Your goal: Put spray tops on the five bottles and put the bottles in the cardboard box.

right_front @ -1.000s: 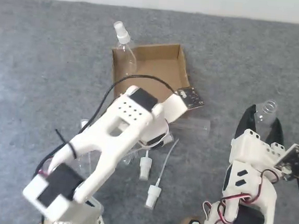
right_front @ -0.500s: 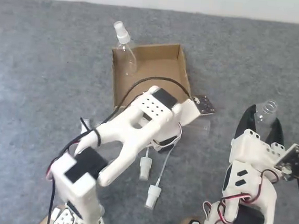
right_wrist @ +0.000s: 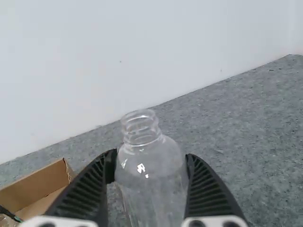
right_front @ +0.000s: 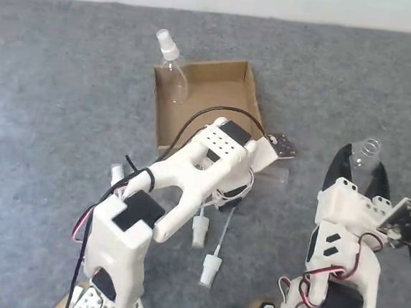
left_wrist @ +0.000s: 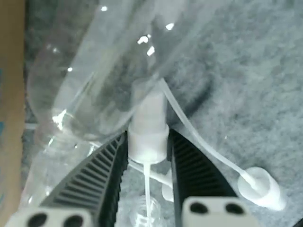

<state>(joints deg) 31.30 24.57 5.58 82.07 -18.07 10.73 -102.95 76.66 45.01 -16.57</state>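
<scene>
Left claw (left_wrist: 147,136) has swung toward the right arm within the last second and is part open, with a spray top (left_wrist: 149,118) lying between its jaws. Right claw (right_wrist: 149,161) grips the uncapped bottle (right_wrist: 139,130) upright; capping can follow

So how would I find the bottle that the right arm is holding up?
Find the brown cardboard box on the grey carpet, then the white arm to its right. In its black right gripper stands a clear plastic bottle, upright. Its neck is open, unlike the spray-topped clear bottle at the box's far corner.
</scene>
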